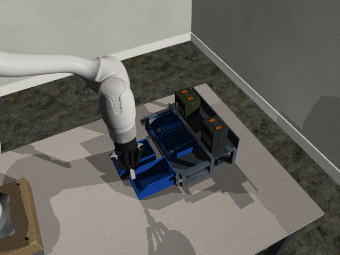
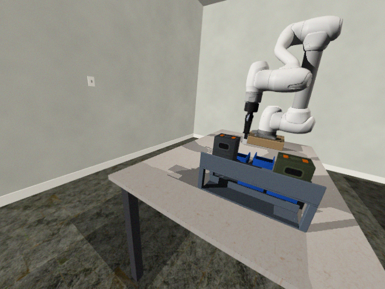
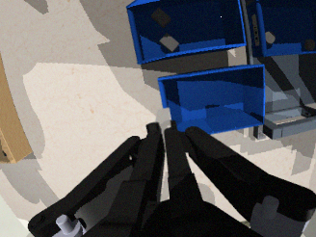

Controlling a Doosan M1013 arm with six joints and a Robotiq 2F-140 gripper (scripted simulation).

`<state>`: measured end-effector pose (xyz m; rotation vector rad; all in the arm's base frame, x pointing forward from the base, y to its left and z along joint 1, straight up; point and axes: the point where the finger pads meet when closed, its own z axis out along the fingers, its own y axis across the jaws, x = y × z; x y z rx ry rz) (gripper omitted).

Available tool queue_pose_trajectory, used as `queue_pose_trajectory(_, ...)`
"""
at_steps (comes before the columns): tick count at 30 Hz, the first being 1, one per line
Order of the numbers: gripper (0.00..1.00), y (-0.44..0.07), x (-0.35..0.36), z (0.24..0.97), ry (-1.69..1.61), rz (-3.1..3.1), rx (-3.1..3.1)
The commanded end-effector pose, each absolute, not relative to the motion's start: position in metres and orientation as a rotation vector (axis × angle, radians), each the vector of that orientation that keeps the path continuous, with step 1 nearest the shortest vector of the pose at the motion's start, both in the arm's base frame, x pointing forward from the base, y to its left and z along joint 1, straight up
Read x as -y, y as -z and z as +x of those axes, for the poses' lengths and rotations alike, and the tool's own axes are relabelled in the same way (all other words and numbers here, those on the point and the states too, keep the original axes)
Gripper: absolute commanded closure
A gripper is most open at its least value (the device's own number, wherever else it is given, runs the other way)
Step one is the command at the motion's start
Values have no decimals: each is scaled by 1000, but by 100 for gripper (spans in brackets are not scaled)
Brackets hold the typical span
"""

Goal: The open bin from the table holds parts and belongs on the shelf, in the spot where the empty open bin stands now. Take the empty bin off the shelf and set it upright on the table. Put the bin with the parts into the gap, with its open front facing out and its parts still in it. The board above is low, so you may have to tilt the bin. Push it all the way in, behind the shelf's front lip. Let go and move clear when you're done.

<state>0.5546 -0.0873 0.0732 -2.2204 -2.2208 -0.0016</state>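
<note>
Grey walls and a dark mottled floor surround a pale table [image 1: 225,208], where a grey shelf [image 1: 233,142] carries two dark cases on its upper board and blue bins on its lower level. Two open blue bins stand on the table before the shelf's front. One is the empty bin [image 3: 215,98], upright and just beside the shelf's lip. The other is the bin with the parts [image 3: 187,21], close beside it, with a few small pieces visible inside. The gripper [image 3: 169,130] hangs above the table near the empty bin's end away from the shelf, its fingers pressed together with nothing between them.

Judging by this, the first half looks done: the empty bin is off the shelf and set down. The loaded bin is not yet in the gap, though the gap itself is hard to make out under the board. What seems left is gripping that bin, tilting it under the low board, and pushing it behind the lip.
</note>
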Motion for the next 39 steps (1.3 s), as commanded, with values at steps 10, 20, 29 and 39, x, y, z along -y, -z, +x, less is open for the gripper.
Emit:
queue_pose_trajectory(10, 90, -73, 87, 555, 2, -2220, 2221)
queue_pose_trajectory(20, 90, -82, 80, 570, 2, -1898, 2502)
queue_pose_trajectory(29, 90, -112, 51, 621, -16, -1012, 2983)
queue_pose_trajectory(39, 90, -124, 39, 639, -10, -103, 3144)
